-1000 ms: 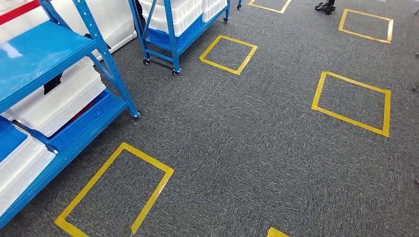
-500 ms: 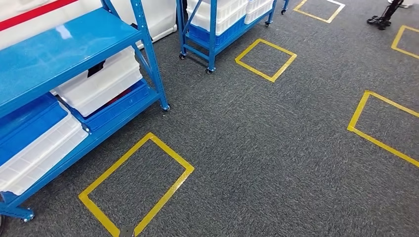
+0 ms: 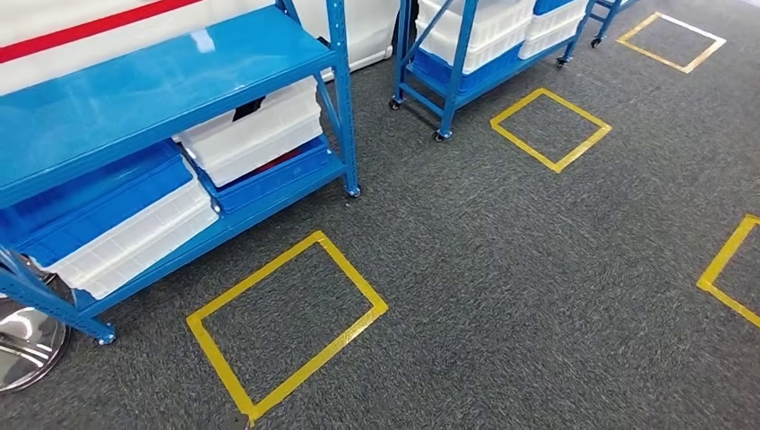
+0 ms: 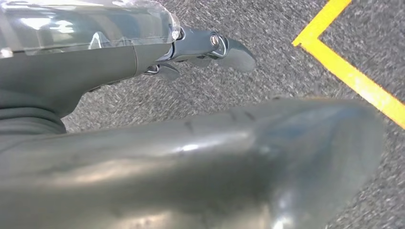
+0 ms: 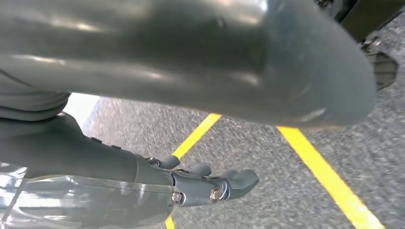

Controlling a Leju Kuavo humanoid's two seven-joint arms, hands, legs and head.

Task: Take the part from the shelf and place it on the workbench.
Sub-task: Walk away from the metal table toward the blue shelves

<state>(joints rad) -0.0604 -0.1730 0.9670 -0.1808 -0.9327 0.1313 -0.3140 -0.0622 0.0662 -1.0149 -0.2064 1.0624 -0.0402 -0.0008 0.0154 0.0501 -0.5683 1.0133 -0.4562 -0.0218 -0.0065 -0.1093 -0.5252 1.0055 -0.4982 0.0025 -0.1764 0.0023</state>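
A blue metal shelf stands at the left of the head view, its top board bare and shiny. White bins and a blue-lidded bin sit on its lower level; I cannot tell what they contain. My left hand hangs over the grey carpet, fingers stretched out and holding nothing. My right hand hangs the same way, its fingers extended over yellow tape and nothing in its grasp.
A yellow tape square lies on the carpet in front of the shelf. A second blue rack on wheels with white and blue bins stands further back. A chrome round base sits at the shelf's near left leg.
The whole picture has shifted to the right: the camera has turned toward the shelf, which now shows more of its length. Both hands hang empty.
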